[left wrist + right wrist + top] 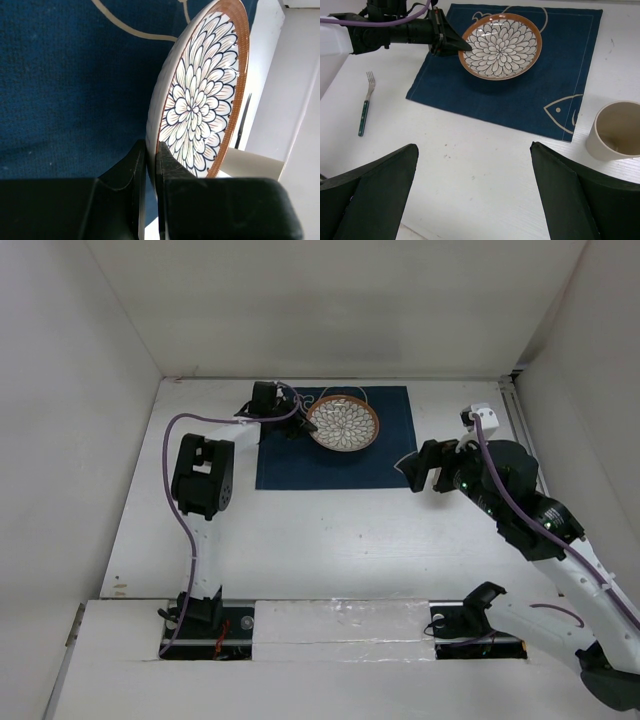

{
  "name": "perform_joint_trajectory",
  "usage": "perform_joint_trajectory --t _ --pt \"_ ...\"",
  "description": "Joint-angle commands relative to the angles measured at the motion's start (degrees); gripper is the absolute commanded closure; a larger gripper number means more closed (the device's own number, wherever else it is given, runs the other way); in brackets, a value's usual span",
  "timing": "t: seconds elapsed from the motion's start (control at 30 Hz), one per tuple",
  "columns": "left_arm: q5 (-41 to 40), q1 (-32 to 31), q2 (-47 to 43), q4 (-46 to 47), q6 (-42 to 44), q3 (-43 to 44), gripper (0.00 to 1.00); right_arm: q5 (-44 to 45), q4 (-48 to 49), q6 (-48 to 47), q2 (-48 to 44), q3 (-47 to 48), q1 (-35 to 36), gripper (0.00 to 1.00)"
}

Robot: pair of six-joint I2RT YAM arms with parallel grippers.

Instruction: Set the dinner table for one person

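Left hand (pixel 151 152) clamped on plate (pixel 195 105) rim (over blue mat (pixel 65 85)); right hand (pixel 474 150) apart.

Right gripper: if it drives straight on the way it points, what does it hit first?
Probably bare table, just short of the mat. The jaws stand open with nothing between them. A shallower line would reach the mat, then the plate. Depth is unclear.

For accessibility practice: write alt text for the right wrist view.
The left gripper pinches the rim of a brown-edged, petal-patterned ceramic plate over a dark blue cloth mat. A green-handled fork lies left, a beige cup right, on the white table; the open right gripper fills the foreground.
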Motion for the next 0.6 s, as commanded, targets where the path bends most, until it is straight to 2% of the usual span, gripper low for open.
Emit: perform_joint_trajectory --t 0.0,0.13,0.27,0.3,0.4,0.57 --pt "4.32 -0.24 -2.05 8.19 -1.65 0.62 1.0 -0.69 2.25 0.06 -0.42 0.04 -0.51 0.0" --pt "3.8 -0.24 -2.05 8.72 -1.65 0.0 1.0 -1.21 2.25 -0.47 -0.42 -0.49 -0.51 0.0" --pt "3.27 -0.24 -2.05 8.19 -1.65 0.0 0.83 -1.22 2.78 -0.47 -0.42 -1.01 -0.51 0.0" --pt "3.27 -0.24 -2.05 7.67 -1.13 0.0 0.75 -1.22 2.78 -0.47 -0.42 -1.01 -0.51 0.0" --pt "1.69 -0.24 -2.05 5.65 -1.12 -0.53 0.64 -1.74 2.78 -0.47 -0.42 -1.01 -0.51 0.0" --pt "-3.22 -0.24 -5.38 0.03 0.1 -0.53 0.32 -1.74 2.78 -0.47 -0.42 -1.01 -1.04 0.0"
